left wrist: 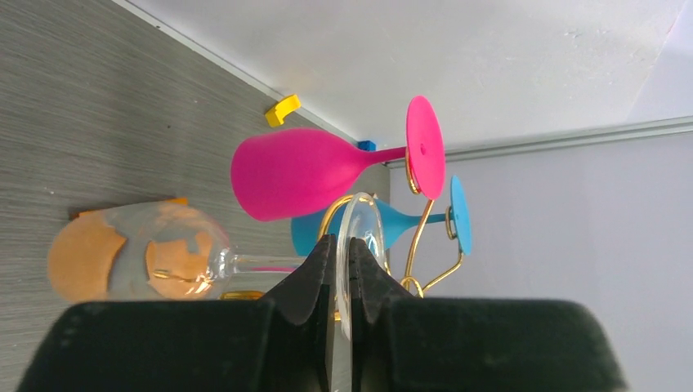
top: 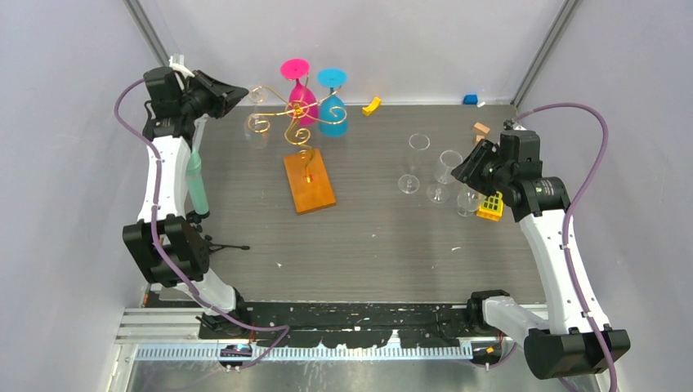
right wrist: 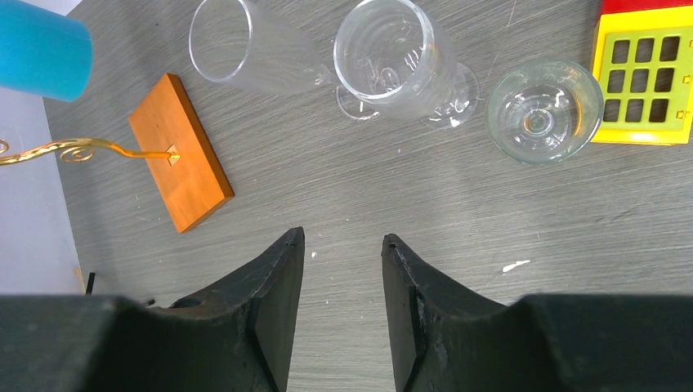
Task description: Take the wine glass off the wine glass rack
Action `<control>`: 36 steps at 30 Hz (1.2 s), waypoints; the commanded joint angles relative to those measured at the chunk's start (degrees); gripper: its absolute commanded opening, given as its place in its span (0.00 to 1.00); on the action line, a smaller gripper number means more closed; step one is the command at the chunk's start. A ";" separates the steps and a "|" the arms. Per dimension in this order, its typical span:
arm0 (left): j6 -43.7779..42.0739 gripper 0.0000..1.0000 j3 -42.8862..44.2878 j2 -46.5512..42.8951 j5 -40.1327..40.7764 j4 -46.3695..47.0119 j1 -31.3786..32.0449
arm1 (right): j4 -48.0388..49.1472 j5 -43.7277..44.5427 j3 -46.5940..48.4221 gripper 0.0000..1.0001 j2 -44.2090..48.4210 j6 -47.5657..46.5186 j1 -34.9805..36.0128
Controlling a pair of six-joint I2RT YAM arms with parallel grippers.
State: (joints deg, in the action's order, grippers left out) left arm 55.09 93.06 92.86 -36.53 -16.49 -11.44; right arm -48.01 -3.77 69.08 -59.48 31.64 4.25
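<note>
The left gripper [left wrist: 343, 242] is up at the far left of the table [top: 384, 245], its fingers nearly together on the thin edge of the foot of a clear wine glass [left wrist: 221, 261]; it looks pinched, though I can't swear how firmly. That glass hangs upside down from the leftmost curl of the wine glass rack [top: 290, 122], foot on top at the fingers, stem and bowl dropping straight down below them. So the long axis is upright and the rack's central post lies to the gripper's right. My guess is the glass must slide outward, away from the post, to leave its curl. A pink glass [top: 301, 98] and a blue glass [top: 333, 114] hang on the far side of the rack, near enough to knock.

The right gripper [right wrist: 342, 242] hangs about half open and empty above bare table, well away from the rack, near three clear glasses [right wrist: 400, 65] standing beside a yellow grid block [right wrist: 646, 73].

I can read no labels or writing anywhere
</note>
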 commanded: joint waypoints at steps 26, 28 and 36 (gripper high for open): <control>12.12 0.00 1.03 0.57 -8.24 22.80 -0.06 | 2.48 -1.02 -0.70 0.46 1.46 0.56 -0.04; 12.15 0.00 1.60 1.01 -8.56 22.99 0.47 | 2.48 -1.02 -0.70 0.46 1.47 0.56 -0.03; 12.24 0.00 1.63 1.37 -10.59 22.14 1.52 | 2.48 -0.87 -0.70 0.46 1.73 0.49 -0.03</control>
State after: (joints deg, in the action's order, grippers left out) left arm 66.94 93.30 94.19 -44.29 1.08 -10.17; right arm -47.59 -4.19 68.45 -59.48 31.68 4.25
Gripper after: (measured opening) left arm 0.026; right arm 0.455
